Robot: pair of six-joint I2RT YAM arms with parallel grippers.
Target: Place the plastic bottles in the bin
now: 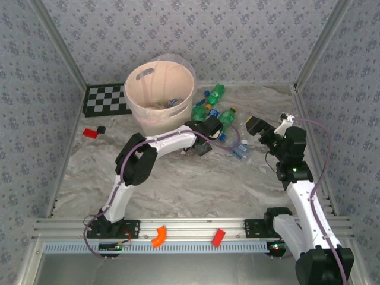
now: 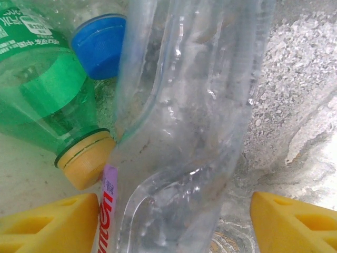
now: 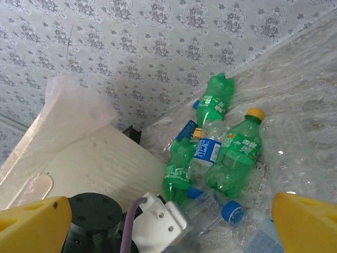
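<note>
A clear plastic bottle (image 2: pixel 184 132) with a purple-and-red label lies on the table between the yellow fingers of my left gripper (image 2: pixel 174 221). The left finger is at the bottle's side; the right finger stands clear of it with a gap. Beside it lie a green bottle (image 2: pixel 42 100) with a yellow cap and a blue cap (image 2: pixel 99 45). My left gripper (image 1: pixel 211 132) reaches into the bottle pile (image 1: pixel 228 116) right of the bin (image 1: pixel 159 89). My right gripper (image 1: pixel 256 126) hangs open high to the right of the pile, looking across at green bottles (image 3: pixel 237 153) and the bin's wall (image 3: pixel 95 158).
A checkerboard (image 1: pixel 105 100) lies left of the bin, with a red block (image 1: pixel 89 132) and a black block (image 1: pixel 101 129) near it. An orange piece (image 1: pixel 158 236) and a red block (image 1: pixel 218 237) sit on the front rail. Patterned walls close in the table.
</note>
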